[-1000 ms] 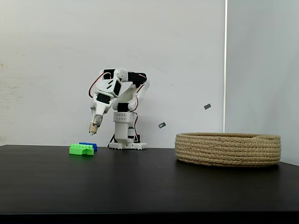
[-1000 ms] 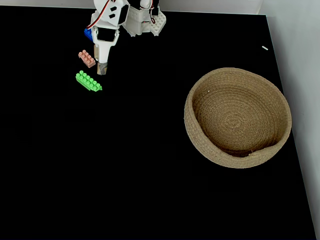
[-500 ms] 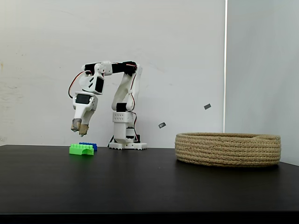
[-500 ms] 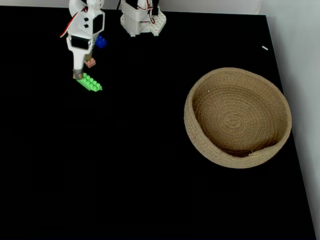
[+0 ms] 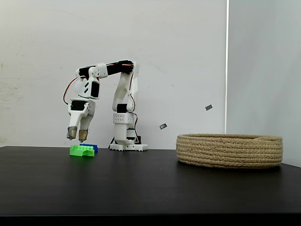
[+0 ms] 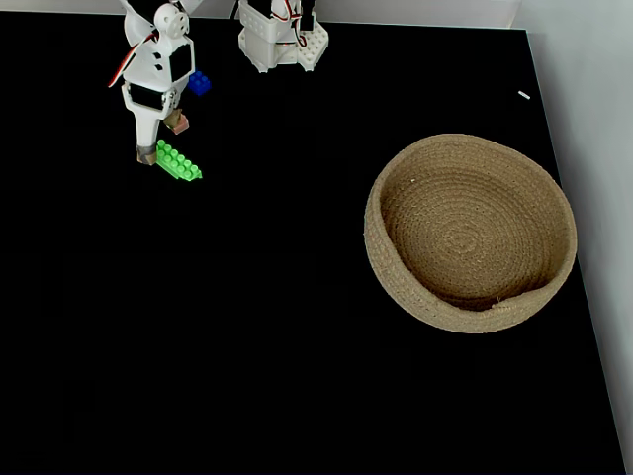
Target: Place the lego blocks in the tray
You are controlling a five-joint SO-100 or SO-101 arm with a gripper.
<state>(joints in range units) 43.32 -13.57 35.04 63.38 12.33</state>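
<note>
- Wide, shallow round basket of coiled tan rope (image 6: 470, 233): sits at centre right of the top-down fixed view and at lower right of the side fixed view (image 5: 229, 150). Its interior is empty. The low wall should allow release from a modest height. Judged soft-walled but stable on the black tabletop (image 6: 277, 327).
- Bright green studded plastic brick with an arch cut-out (image 6: 177, 161): lies at upper left of the top-down view, studs up, long axis diagonal. In the side view (image 5: 82, 150) it rests flat on the table at lower left. Judged light, rigid and smooth-sided, so it can slip or pivot under an off-centre pinch. Recommended hold: across the two long side faces, near mid-length, with the fingers square to those faces.
- White two-finger gripper with tan fingertip pads (image 5: 77, 136): hangs above the green brick's left end in the side view, clear of it, fingers pointing down. The tips stand slightly apart with nothing between them. In the top-down view (image 6: 147, 155) the tips lie just beside the brick's upper-left end.
- Pale pink studded brick (image 6: 177, 122): partly hidden under the wrist, just beyond the green brick.
- Blue studded brick (image 6: 200, 83): further up the frame, near the white arm base (image 6: 282, 45). In the side view (image 5: 89, 147) it shows behind the green brick.
</note>
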